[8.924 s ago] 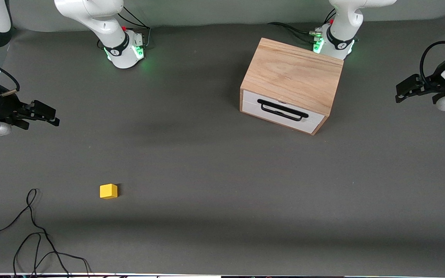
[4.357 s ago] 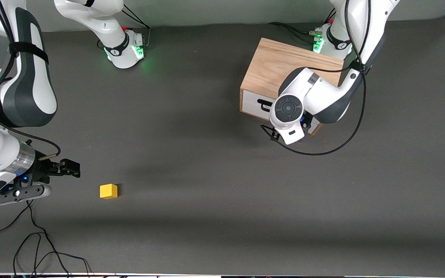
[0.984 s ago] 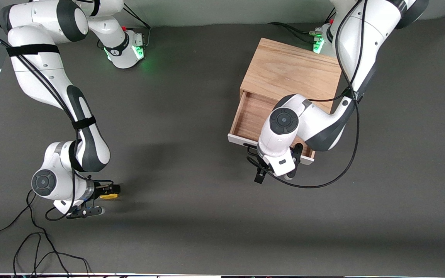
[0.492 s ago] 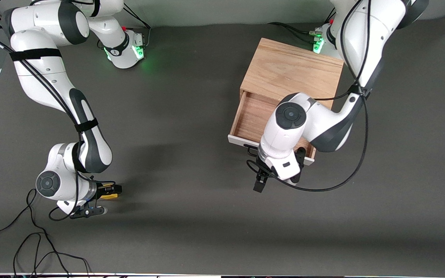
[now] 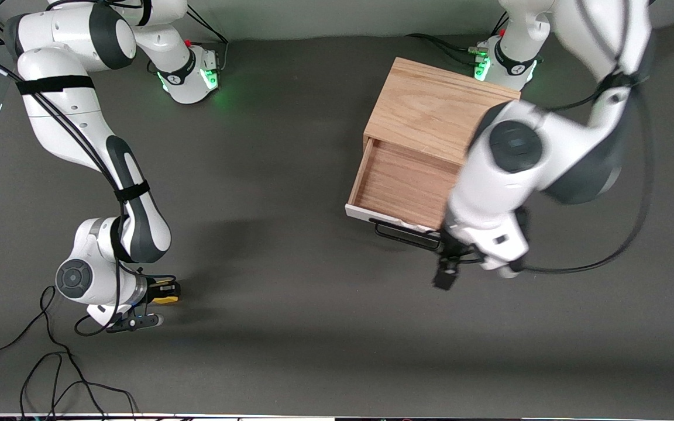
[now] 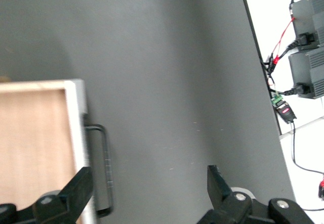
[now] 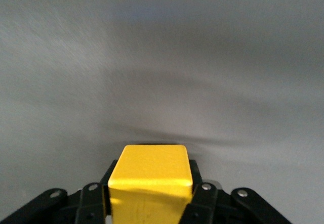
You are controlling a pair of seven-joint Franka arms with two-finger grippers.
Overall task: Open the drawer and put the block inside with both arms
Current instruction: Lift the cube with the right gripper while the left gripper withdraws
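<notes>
Dark grey matting covers the table (image 5: 290, 327), where a wooden cabinet (image 5: 439, 111) stands at the left arm's end, its drawer (image 5: 402, 184) pulled open with the black handle (image 5: 404, 234) facing the front camera. Toward the right arm's end, the right gripper (image 5: 164, 290) is clamped on the yellow block (image 7: 151, 176) low at the mat. Over the mat just in front of the drawer, the left gripper (image 6: 149, 193) hangs with its fingers spread wide, holding nothing.

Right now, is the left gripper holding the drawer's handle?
No: in the left wrist view the left gripper is open, its fingers spread over bare table, with the drawer's handle apart beside one finger.
</notes>
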